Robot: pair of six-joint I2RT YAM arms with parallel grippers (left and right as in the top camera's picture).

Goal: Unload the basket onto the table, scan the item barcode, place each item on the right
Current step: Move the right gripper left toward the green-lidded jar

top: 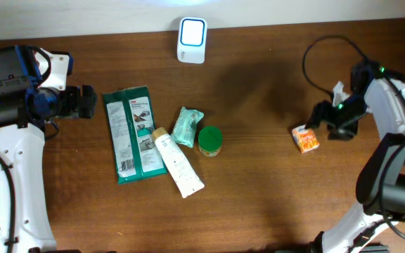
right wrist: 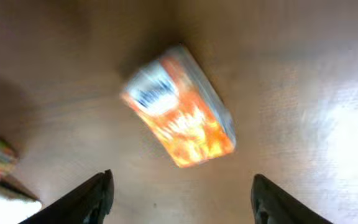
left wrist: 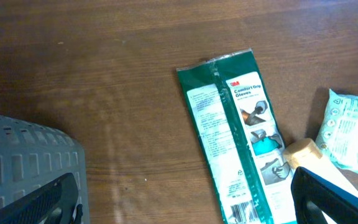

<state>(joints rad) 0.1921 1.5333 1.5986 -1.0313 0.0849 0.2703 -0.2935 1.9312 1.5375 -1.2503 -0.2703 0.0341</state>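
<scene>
A small orange box point(top: 306, 138) lies flat on the brown table at the right. In the right wrist view the orange box point(right wrist: 180, 106) is blurred and lies just beyond the fingertips. My right gripper point(top: 318, 121) sits right beside it, and my right gripper point(right wrist: 182, 199) is open with only bare wood between its fingers. A white barcode scanner point(top: 192, 40) stands at the back edge, in the middle. My left gripper point(top: 90, 102) hovers at the far left, and my left gripper point(left wrist: 185, 205) is open wide and empty over the table.
Left of centre lie a green glove packet point(top: 132, 133) point(left wrist: 235, 137), a white tube point(top: 178, 164), a teal pouch point(top: 187, 126) point(left wrist: 348, 134) and a green-lidded jar point(top: 209, 140). A black cable point(top: 322, 53) loops near the right arm.
</scene>
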